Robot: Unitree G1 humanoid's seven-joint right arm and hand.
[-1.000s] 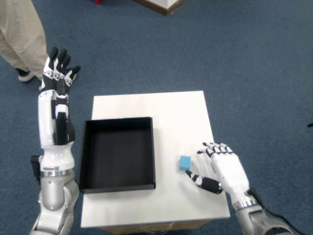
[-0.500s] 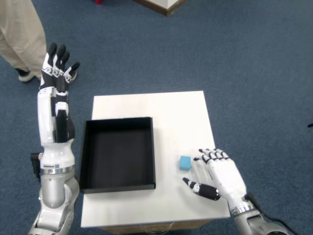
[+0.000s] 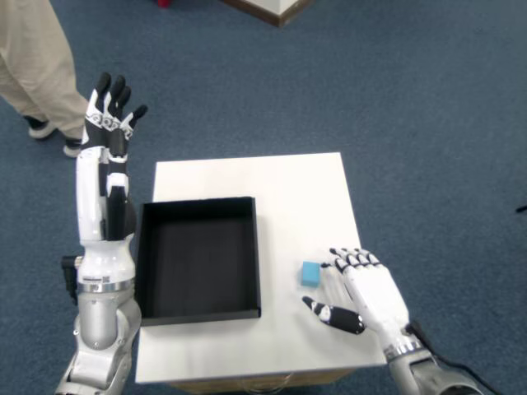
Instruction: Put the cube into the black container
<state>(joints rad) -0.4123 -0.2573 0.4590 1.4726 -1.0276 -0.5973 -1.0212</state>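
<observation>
1. While the cube (image 3: 310,273) rests on the white table (image 3: 288,189), the right robot hand (image 3: 362,292) lies just beside it, toward the table's right edge, palm down with fingers spread and holding nothing.
2. Cube position: on bare tabletop between the black container (image 3: 198,259) and the right robot hand, close to the container's right wall but apart from it.
3. Critical relation: the cube lies to the left of the hand, level with the fingertips (image 3: 338,255); the thumb (image 3: 329,313) extends leftward below the cube. Whether any fingertip touches the cube cannot be told; a narrow gap appears likely.
4. Long axis: the cube shows no evident long axis, so grasp orientation is judged uncritical.
5. Nearer hand: the right robot hand is much the nearer. The left robot hand (image 3: 115,111) is raised beyond the table's left side, open and well apart from the cube.
6. Container: open-topped, apparently empty, lying left of the cube; the carry would run leftward over its right wall.
</observation>
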